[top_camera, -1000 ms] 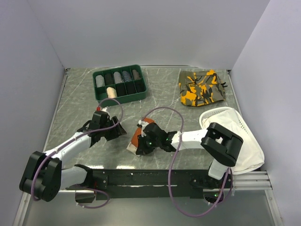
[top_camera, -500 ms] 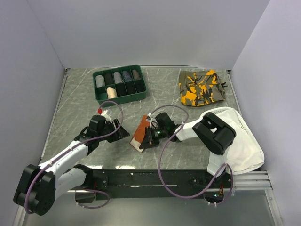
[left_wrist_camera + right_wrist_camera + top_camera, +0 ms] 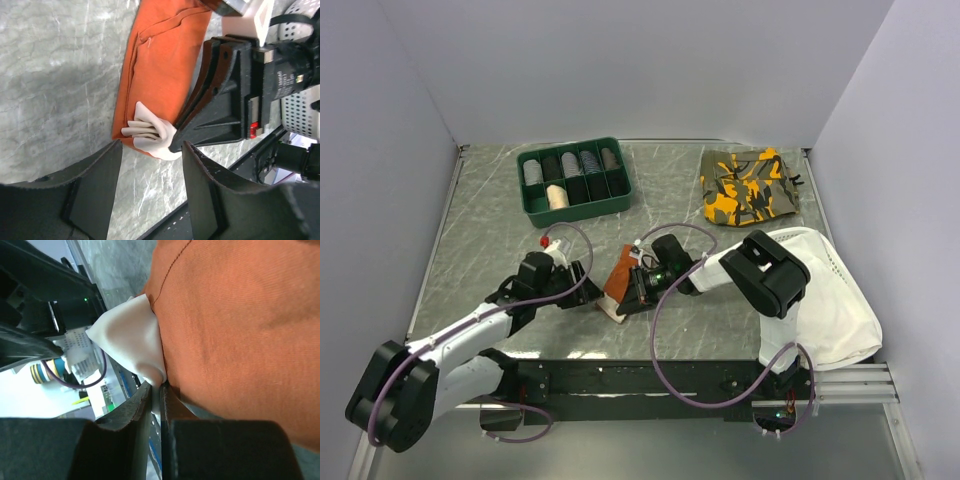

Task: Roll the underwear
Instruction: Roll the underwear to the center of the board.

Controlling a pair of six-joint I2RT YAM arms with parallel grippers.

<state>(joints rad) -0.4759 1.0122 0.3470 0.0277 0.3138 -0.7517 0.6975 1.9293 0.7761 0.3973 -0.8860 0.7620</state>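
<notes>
underwear [image 3: 622, 268]: lying on desk [image 3: 490, 250], mid-front, between both arms | right end effector [image 3: 160, 390]: clamped on cream waistband [image 3: 150, 132] corner | left end effector [image 3: 152, 147]: open, just beside that end | handling: light, limp, likely slips; take the thicker waistband hem

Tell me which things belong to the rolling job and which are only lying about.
Job: underwear; right gripper, pinching it; left gripper, open beside it.
Lying about: green tray; camouflage garment; white cloth.

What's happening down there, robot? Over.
Right gripper shut on underwear, white corner. Left gripper open, close by that corner. Nothing blocking. Over.
</notes>
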